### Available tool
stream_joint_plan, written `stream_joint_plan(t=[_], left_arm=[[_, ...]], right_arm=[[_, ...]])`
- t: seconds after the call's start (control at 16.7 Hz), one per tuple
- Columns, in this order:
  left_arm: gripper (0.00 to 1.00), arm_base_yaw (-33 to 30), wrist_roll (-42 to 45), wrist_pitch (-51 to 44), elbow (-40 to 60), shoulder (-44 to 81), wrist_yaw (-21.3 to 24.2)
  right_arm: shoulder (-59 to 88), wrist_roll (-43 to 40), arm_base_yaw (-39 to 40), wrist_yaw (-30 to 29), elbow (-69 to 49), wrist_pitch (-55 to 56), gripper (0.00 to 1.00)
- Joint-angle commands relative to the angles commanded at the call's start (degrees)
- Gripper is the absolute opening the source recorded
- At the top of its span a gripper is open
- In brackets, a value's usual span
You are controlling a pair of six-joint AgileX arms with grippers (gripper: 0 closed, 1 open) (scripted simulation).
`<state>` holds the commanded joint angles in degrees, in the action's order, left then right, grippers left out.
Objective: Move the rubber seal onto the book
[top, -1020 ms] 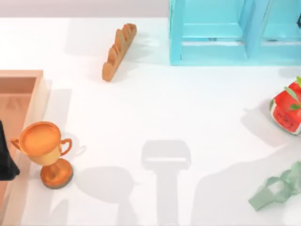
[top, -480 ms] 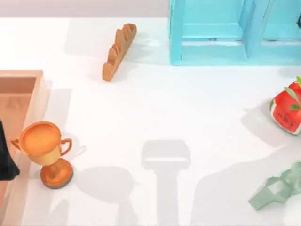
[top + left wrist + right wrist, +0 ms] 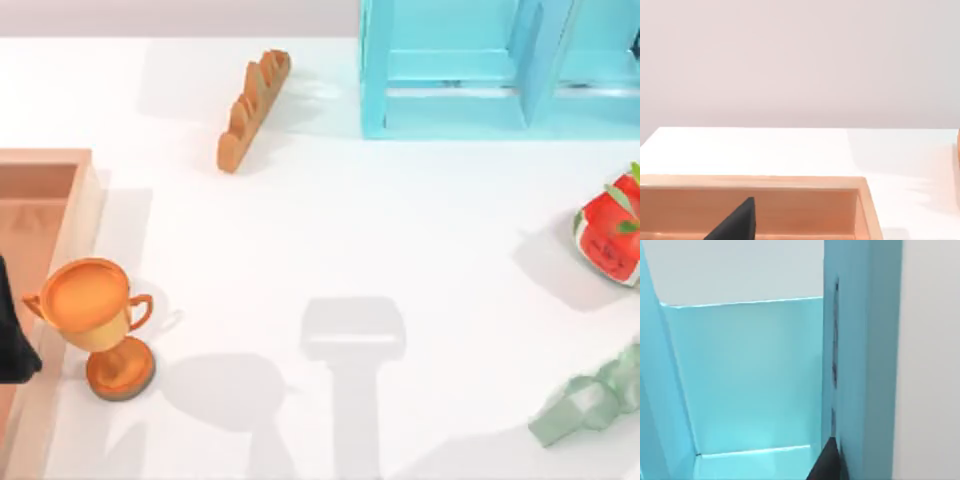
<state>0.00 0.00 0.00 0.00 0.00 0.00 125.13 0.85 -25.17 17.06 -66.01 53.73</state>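
The rubber seal and the book are out of view. My left arm (image 3: 12,335) is a dark shape at the table's left edge, over the wooden tray (image 3: 88,205). A dark part of my left gripper (image 3: 735,224) hangs inside that tray (image 3: 765,182). A dark tip of my right gripper (image 3: 827,460) sits close against an upright wall of the light-blue shelf frame (image 3: 855,365).
A golden trophy (image 3: 100,320) stands beside the tray. A bread loaf (image 3: 252,108) lies at the back, left of the shelf frame (image 3: 500,70). A red watermelon cube (image 3: 612,235) and a pale green looped strip (image 3: 590,405) sit at the right edge.
The broad shadow at the table's front right has shrunk and slid off toward the front edge. The objects and the left arm have stayed put.
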Motion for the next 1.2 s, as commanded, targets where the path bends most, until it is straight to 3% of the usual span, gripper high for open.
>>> stream_joint_plan(t=[0.54, 0.78, 1.2], left_arm=[[1.0, 0.0, 0.0, 0.0, 0.0, 0.0, 0.0], [1.0, 0.0, 0.0, 0.0, 0.0, 0.0, 0.0], [1.0, 0.0, 0.0, 0.0, 0.0, 0.0, 0.0]], right_arm=[[-40.9, 0.2, -6.6, 9.7, 19.2, -16.7, 0.0], [-46.1, 0.3, -7.3, 12.2, 21.6, -18.7, 0.0], [-45.3, -0.6, -5.1, 10.3, 21.0, -19.3, 0.0]])
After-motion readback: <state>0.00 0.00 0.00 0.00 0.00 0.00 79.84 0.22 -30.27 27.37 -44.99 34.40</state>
